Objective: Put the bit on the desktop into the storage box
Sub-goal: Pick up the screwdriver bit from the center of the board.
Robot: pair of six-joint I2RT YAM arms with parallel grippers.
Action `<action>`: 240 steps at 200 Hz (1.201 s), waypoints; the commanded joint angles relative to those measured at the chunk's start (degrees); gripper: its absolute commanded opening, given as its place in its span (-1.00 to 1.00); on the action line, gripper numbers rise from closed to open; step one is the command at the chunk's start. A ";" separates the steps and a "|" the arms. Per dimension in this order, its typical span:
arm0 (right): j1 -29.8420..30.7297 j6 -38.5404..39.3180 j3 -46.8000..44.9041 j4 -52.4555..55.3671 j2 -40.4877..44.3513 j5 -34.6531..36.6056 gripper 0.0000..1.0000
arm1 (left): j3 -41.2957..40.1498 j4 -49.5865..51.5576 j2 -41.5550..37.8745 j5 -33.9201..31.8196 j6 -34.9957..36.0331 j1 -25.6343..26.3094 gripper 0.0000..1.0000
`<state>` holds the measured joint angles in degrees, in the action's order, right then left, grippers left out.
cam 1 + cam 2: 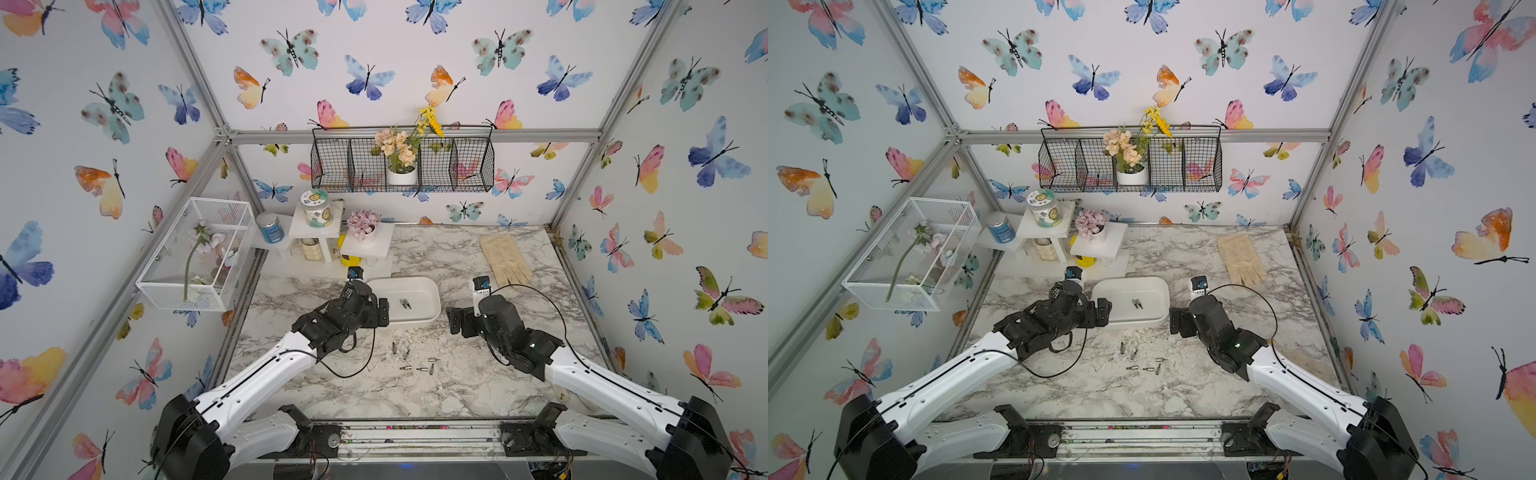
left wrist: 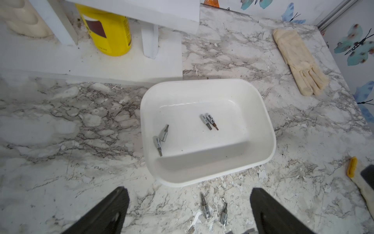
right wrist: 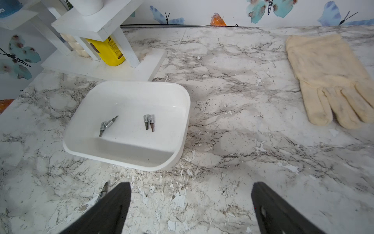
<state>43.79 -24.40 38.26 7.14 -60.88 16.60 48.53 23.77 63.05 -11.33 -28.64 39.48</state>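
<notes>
Storage box (image 1: 415, 323) sits mid-desk, open side up, just near of the white stand (image 1: 316, 226). Desk (image 1: 374, 395) is a white marble-look top w/ chipped patches in front of the box.

Four bits are in the box, in two pairs. One pair (image 2: 209, 122) lies side by side, touching, approx. at the floor's ctr; both top views show it too. Second pair (image 2: 162, 138) lies by the box's left wall, heads touching, tips splayed in a V. In both top views that pair is hidden behind the left arm.

Six more bits lie loose on the desk, near of the box and not yet boxed. Two of them (image 1: 394, 348) are close to its near wall. The other four (image 1: 422, 368) lie slightly nearer in a loose cluster, roughly btwn the two arms.

Left gripper (image 2: 189, 189) has its fingers spread wide w/ nothing btwn them. In both top views it hangs over the box's left edge.

Right gripper (image 3: 191, 183) is also spread wide and empty. It's just right of the box's near-right corner, not touching the box.

Cream glove (image 1: 505, 259) lies flat at far right, well apart from the box. Yellow bottle (image 2: 107, 30) stands under the stand.
</notes>
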 commanded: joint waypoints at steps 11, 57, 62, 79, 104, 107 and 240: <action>-0.28 -1.43 1.14 -2.12 -1.30 -1.32 0.97 | -5.30 6.86 -5.88 -0.36 -4.18 1.17 0.97; -0.28 -2.27 -1.87 -4.54 0.08 0.18 0.97 | -11.34 8.10 -10.30 -1.65 -9.83 4.40 0.97; -0.28 -2.39 -2.36 -5.16 0.23 0.27 0.97 | -11.77 7.84 -10.31 -1.92 -10.40 5.01 0.97; -0.28 -2.40 -4.06 -7.27 0.69 0.65 0.97 | -12.53 6.90 -8.89 -2.81 -12.09 6.94 0.97; -0.28 -3.17 -4.51 -7.34 0.56 2.23 0.97 | -12.26 5.10 -4.80 -4.74 -14.50 10.68 0.97; -0.28 -3.30 -4.51 -7.23 0.55 2.29 0.97 | -12.10 4.96 -4.32 -5.10 -14.71 11.18 0.97; -0.28 -6.62 -6.44 -5.06 3.31 -0.28 0.97 | -4.98 -2.32 17.74 -9.10 -16.42 18.26 0.71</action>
<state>43.79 -29.95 32.18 2.11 -57.52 17.12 41.91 22.17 77.84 -17.56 -45.34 57.49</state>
